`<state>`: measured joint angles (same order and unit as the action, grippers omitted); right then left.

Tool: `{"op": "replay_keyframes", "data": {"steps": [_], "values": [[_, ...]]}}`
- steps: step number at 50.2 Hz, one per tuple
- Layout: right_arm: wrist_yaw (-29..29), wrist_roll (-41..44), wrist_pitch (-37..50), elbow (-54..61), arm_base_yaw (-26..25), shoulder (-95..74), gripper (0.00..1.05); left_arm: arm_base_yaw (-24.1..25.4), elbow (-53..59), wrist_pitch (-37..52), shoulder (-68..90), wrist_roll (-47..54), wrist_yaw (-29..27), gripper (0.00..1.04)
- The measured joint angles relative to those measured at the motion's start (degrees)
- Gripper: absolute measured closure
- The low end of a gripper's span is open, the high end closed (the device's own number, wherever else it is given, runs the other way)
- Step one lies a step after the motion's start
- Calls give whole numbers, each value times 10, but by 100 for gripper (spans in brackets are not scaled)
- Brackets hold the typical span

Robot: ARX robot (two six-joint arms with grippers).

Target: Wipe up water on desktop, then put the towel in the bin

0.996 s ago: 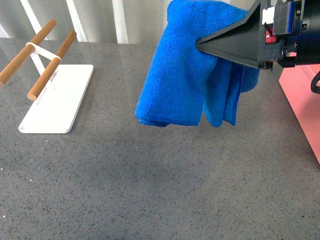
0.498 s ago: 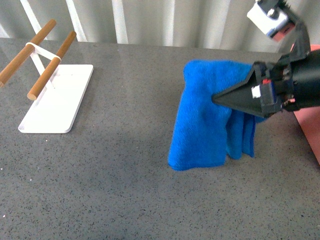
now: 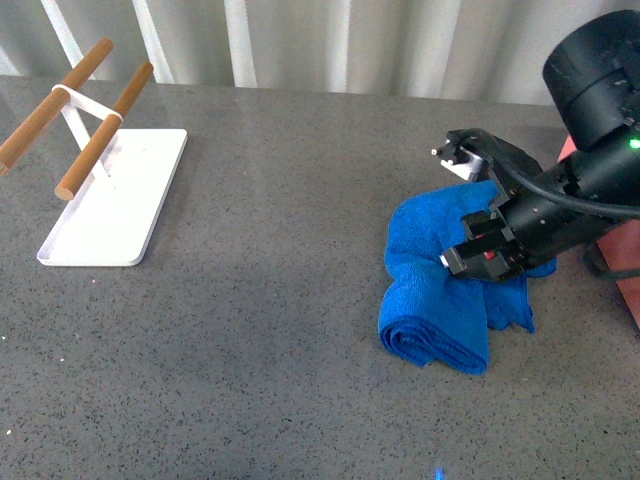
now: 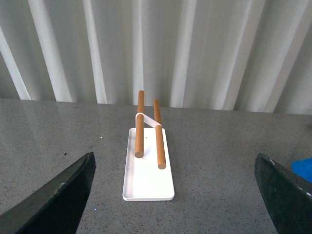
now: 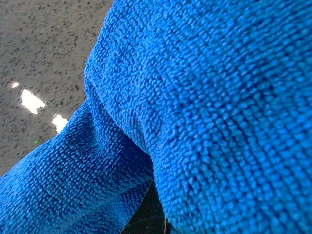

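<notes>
The bright blue towel [image 3: 435, 300] lies bunched and rolled on the dark grey speckled desktop [image 3: 250, 360] at the right. My right gripper [image 3: 478, 256] is shut on the towel's upper part, low over the surface. In the right wrist view the towel [image 5: 219, 97] fills nearly the whole picture, with a strip of desktop [image 5: 44, 48] beside it. Only a pink sliver of the bin [image 3: 631, 296] shows behind the right arm. My left gripper [image 4: 173, 195] hangs open above the desktop with nothing between its fingers [image 4: 58, 195], and a corner of the towel [image 4: 303, 168] shows at the picture's edge.
A flat white tray [image 3: 120, 215] with two wooden rods [image 3: 105, 130] on a white stand sits at the far left. A ribbed white wall [image 3: 350, 40] runs behind the desktop's back edge. The same tray [image 4: 148, 187] lies ahead of the left gripper.
My right gripper has come down from high up and shifted right, bringing the hanging towel onto the desktop, where it is now bunched. The tray has not moved.
</notes>
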<state>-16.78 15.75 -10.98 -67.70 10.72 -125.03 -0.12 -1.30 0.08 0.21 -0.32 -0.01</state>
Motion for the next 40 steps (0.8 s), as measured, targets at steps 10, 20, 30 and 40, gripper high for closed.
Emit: {"op": "replay_keyframes", "data": {"steps": [10, 20, 30, 40], "values": [[65, 17, -46, -108, 15, -61, 101, 0, 0, 0, 0, 0, 0, 7], [153, 34, -111, -286, 48, -149, 101, 0, 0, 0, 0, 0, 0, 7], [153, 31, -133, -400, 91, -200, 101, 0, 0, 0, 0, 0, 0, 7], [103, 14, -121, -397, 157, -197, 101, 0, 0, 0, 0, 0, 0, 7]]}}
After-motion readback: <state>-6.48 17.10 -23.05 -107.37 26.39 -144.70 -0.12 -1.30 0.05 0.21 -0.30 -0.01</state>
